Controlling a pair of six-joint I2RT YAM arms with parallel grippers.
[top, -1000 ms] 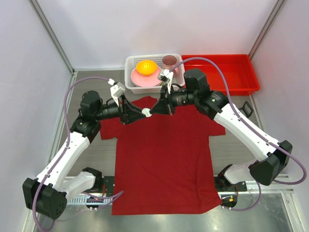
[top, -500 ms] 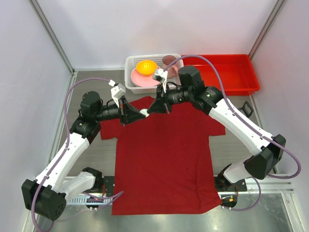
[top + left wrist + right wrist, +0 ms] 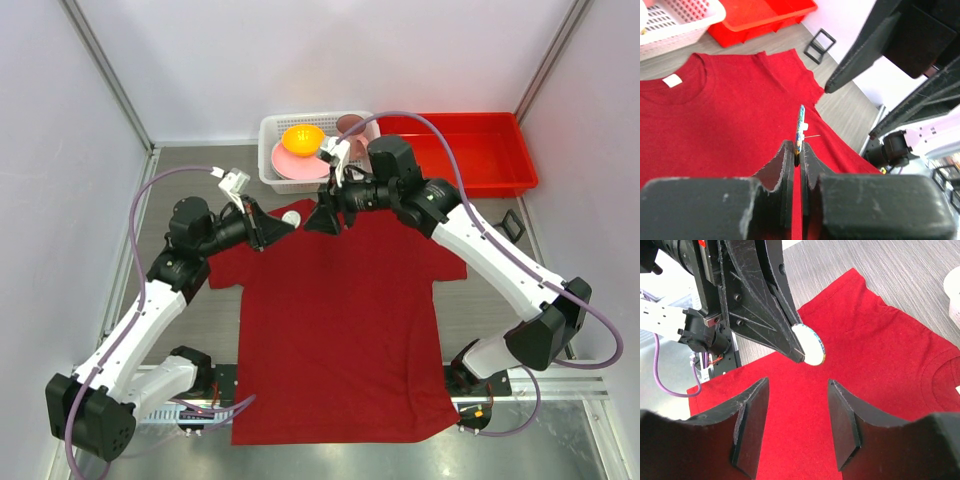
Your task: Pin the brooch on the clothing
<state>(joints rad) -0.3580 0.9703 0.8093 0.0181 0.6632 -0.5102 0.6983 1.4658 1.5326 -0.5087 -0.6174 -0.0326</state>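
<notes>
Found the T-shirt (image 3: 340, 330) spread flat, front up, with the white label (image 3: 673, 80) showing inside the collar (image 3: 695, 87).

Noted the left gripper (image 3: 795, 150) raised above the shirt, just left of the collar. Found its jaws clenched almost together on the rim of the brooch (image 3: 800, 125), holding it nearly flat and clear of the fabric.

Noted the right gripper (image 3: 797, 385) over the left part of the collar. Found its jaws released and standing well apart, grasping nothing and touching nothing. Saw the brooch beyond its fingertips, apart from them.

Compared against one second earlier: then found both grippers meeting near the collar, right jaws shut at the brooch, left jaws wider. Since then, recorded left jaws tightened, right jaws let go, and the brooch shifted slightly.
</notes>
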